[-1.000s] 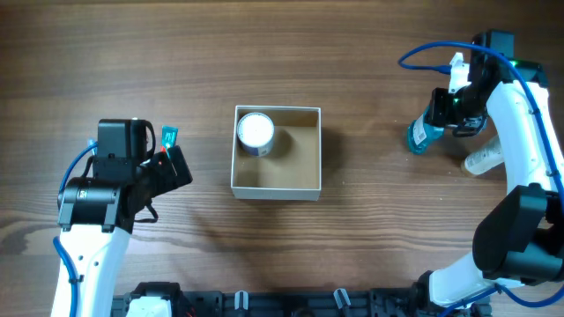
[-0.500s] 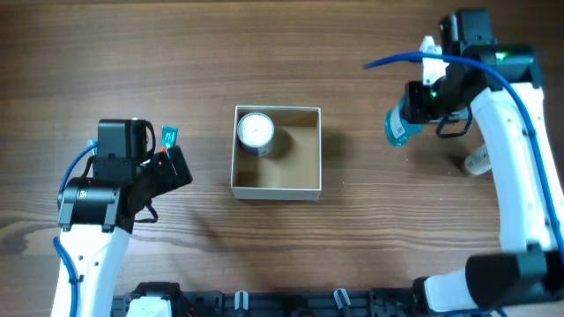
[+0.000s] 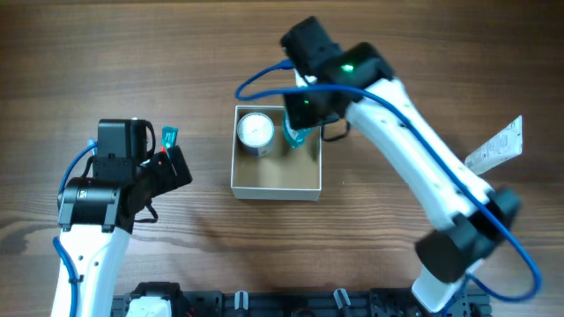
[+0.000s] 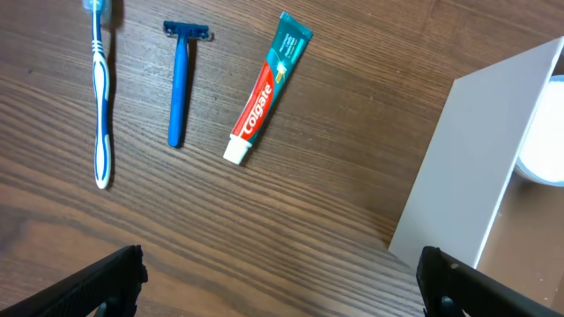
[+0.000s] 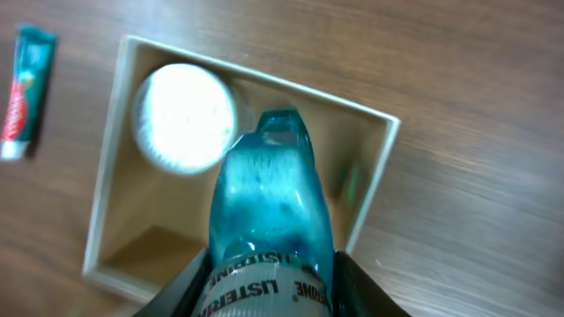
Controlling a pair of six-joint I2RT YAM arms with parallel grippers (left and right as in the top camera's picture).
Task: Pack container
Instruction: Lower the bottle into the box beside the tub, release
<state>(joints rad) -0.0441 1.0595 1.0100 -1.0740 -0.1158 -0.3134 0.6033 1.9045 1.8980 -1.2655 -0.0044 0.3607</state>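
Since a second ago, the right gripper has been carried from the far right of the table to a spot over the container, and the mouthwash bottle has been brought with it. The bottle is pinched at its cap end between the two fingers of the right gripper, with its base pointed down into the container. It is held over the back right part of the box, just beside the white jar that stands in the back left corner. The bottle does not touch the cardboard floor yet.

The container is seen near the middle of the table. The left gripper is held with its fingers spread wide and nothing between them, left of the container. Beyond it, a toothpaste tube, a razor and a toothbrush are laid side by side on the wood, apart from one another.
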